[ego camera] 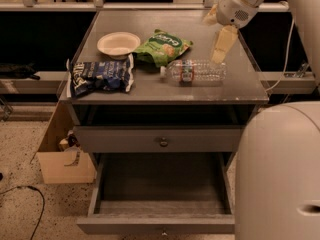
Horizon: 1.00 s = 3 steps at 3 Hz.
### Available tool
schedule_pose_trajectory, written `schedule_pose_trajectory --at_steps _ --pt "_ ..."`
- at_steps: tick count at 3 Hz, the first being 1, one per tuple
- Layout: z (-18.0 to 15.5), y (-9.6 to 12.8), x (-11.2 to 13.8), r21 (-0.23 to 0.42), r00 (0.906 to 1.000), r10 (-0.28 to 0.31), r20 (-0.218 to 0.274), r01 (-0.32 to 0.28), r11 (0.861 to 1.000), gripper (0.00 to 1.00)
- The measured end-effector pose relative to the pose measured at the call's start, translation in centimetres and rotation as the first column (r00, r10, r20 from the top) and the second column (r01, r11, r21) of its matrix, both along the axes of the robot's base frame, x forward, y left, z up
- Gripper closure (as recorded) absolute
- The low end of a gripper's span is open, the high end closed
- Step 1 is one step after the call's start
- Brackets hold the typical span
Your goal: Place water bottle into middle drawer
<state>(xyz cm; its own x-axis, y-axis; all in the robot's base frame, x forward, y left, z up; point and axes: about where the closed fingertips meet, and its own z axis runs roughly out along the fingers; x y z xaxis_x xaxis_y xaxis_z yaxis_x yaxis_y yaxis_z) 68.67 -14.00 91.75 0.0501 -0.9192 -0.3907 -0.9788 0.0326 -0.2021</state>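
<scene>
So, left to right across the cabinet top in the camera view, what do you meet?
Dark chip bag → green snack bag → water bottle → gripper, poised by the bottle's right end.

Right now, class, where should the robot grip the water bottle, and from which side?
Probably grip the bottle round its clear body, right of the label, coming down from above. It lies on its side, cap to the left, so closing across its length suits. The end effector hangs near its base end.
</scene>
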Motion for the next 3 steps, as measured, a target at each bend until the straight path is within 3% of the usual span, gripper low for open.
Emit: schedule_pose_trajectory --at_steps 1,2,3 --pt "-0.6 0.8 0.6 -0.029 0.9995 0.03 0.001 -0.03 0.999 0.0" --pt "-1.9 -0.2 2.2 -0.036 0.9997 0.023 0.009 -0.023 0.999 0.0" --pt "-2.6 -2.0 1.6 -0.062 0.9994 0.036 -0.004 -0.036 0.997 0.0"
